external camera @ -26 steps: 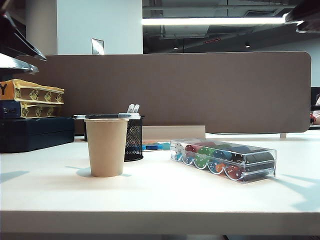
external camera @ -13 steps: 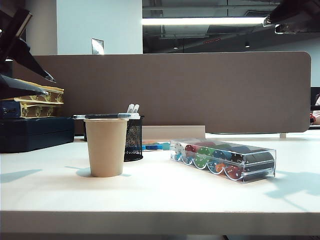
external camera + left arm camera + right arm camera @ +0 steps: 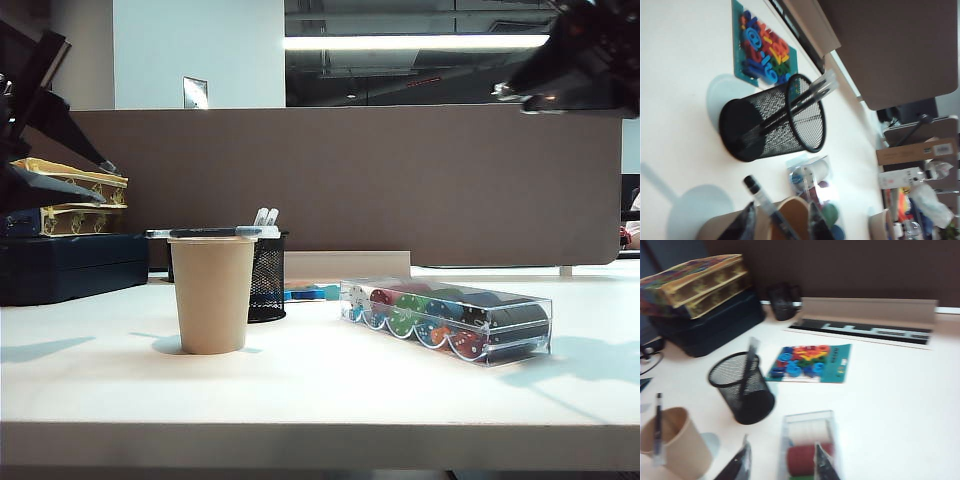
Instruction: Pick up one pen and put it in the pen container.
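The pen (image 3: 210, 232), slim and black with pale ends, lies across the rim of the tan paper cup (image 3: 213, 295). Just behind the cup stands the pen container (image 3: 267, 280), black wire mesh, with two white-tipped pens (image 3: 265, 216) in it. My left gripper (image 3: 105, 183) hangs open at the left, above and short of the cup. In the left wrist view its open fingers (image 3: 781, 222) frame the pen (image 3: 765, 202), with the pen container (image 3: 772, 117) beyond. My right gripper (image 3: 525, 92) is open, high at the right. In the right wrist view it (image 3: 781, 460) is over the chip case (image 3: 807, 445), with the pen container (image 3: 742, 387) and the pen (image 3: 658, 427) to one side.
A clear case of poker chips (image 3: 445, 318) lies right of the cup. Stacked boxes (image 3: 70, 235) stand at the far left. A coloured number puzzle (image 3: 810, 362) lies behind the pen container. A brown partition (image 3: 400, 180) closes the back.
My left gripper has come down into view at the left and rolled. The right gripper has dropped lower and moved in from the top right corner. Cup, pen and container have not moved.
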Controlling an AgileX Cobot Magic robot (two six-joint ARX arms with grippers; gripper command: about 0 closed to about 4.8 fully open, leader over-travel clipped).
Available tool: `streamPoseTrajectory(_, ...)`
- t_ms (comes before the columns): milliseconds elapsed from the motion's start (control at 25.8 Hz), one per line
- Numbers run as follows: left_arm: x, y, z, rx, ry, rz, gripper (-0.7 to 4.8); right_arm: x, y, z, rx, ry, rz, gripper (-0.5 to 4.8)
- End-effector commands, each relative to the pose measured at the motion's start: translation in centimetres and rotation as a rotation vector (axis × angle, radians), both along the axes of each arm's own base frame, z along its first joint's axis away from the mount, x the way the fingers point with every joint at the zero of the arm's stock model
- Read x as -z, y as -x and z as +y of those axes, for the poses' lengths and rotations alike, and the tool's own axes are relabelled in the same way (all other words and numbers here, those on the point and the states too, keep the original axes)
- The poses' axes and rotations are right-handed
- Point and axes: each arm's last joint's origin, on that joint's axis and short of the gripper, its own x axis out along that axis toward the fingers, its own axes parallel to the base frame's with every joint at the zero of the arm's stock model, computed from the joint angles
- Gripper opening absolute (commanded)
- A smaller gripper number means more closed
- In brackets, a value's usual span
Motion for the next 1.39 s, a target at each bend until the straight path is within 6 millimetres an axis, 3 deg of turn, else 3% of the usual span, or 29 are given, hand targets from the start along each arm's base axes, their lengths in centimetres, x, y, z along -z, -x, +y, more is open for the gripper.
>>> streamPoseTrajectory(39,-0.2,-0.3,-0.1,0.023,0.037,-0.004,1.3,-0.3,-0.6,0.8,-0.038,-0.002,-0.007,1.59)
streamPoseTrajectory(348,0.4,-0.7,-0.2,0.03,0.079,0.046,1.31,0.8,-1.4,2.4,-0.095,0.018,0.038,1.59)
streamPoseTrajectory(696,2.1,-1.8,-0.4,0.027,0.145,0.154,1.57,0.7,-1.5,2.4,-0.098,0.028,0.022,1.59)
streamPoseTrajectory(967,2.0,-1.8,-0.5,0.028,0.147,0.146,1.57,0.0,-2.1,2.6,-0.087,0.025,0.004,1.59)
streamPoseTrajectory(1277,1.8,-1.9,-0.5,0.023,0.175,0.137,1.57,0.4,-3.5,3.0,-0.094,0.032,0.037,1.59)
streamPoseTrajectory(1393,1.7,-2.1,-0.5,0.037,0.193,0.148,1.95,0.5,-3.5,3.0,-0.093,0.033,0.039,1.59)
